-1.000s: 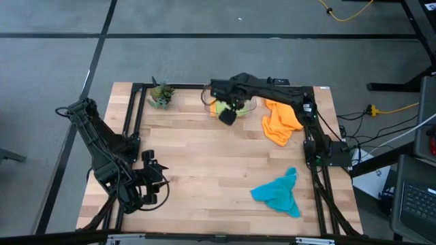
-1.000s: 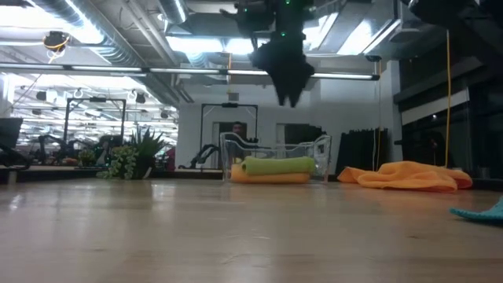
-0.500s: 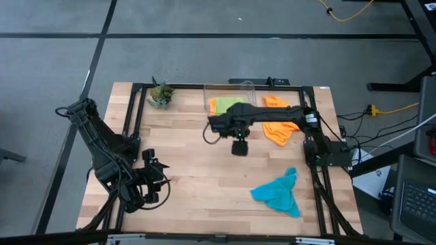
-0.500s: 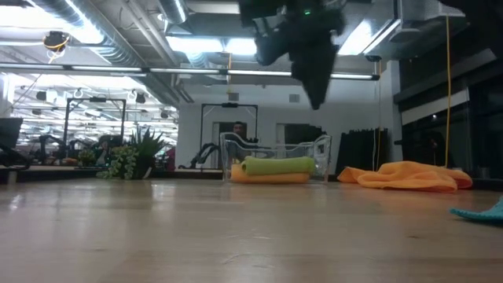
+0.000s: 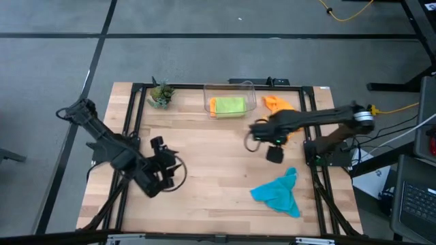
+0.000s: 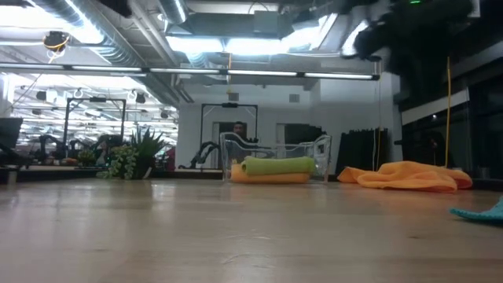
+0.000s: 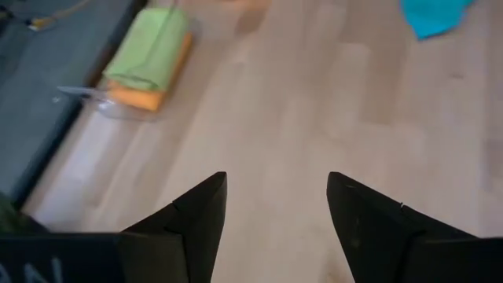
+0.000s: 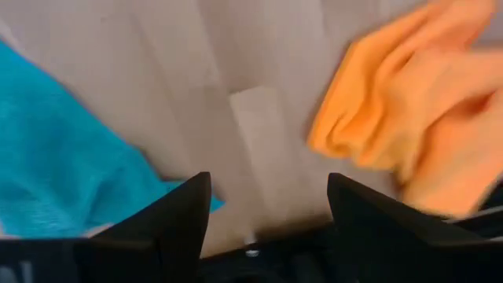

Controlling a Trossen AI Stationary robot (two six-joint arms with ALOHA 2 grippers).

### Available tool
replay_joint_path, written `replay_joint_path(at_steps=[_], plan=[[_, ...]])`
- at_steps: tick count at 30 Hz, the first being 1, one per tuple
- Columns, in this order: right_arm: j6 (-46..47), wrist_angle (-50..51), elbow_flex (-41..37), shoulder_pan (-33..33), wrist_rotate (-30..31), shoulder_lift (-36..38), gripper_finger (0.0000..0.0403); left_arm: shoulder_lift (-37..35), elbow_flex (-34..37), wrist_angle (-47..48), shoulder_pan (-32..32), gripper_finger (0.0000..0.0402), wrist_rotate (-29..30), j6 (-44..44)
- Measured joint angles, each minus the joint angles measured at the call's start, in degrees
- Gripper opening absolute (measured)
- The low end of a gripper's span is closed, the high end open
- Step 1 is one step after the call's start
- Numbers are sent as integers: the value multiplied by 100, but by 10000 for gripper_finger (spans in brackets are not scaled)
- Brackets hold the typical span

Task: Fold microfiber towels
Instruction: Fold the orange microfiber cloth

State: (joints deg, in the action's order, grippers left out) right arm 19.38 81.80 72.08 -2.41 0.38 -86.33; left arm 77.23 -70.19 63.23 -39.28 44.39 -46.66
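I have the wooden table (image 5: 204,150) under both arms. At its far edge sits the clear bin (image 5: 230,103), holding a folded lime green towel (image 5: 229,105) stacked on a folded orange towel (image 6: 271,178). Just right of the bin lies a crumpled orange towel (image 5: 272,104), and a crumpled teal towel (image 5: 278,193) lies near the front right. My right gripper (image 5: 274,154) hangs between those two loose towels, jaws apart and empty. My left gripper (image 5: 161,148) is over bare wood at the left, jaws likewise apart, empty.
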Motion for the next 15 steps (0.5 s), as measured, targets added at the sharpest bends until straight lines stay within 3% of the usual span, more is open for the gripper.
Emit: replay_joint_path(at_steps=[4, 9, 15], plan=[[805, -476, -961, -333, -166, 1118, 258, 0, 0, -349, 697, 213, 8, 735], [1044, -1397, -1870, -583, -154, 2200, 258, 0, 0, -1264, 1683, 213, 19, 1509], [1060, -2514, -2616, -599, -84, 2748, 258, 0, 0, -2072, 2514, 213, 6, 1747]])
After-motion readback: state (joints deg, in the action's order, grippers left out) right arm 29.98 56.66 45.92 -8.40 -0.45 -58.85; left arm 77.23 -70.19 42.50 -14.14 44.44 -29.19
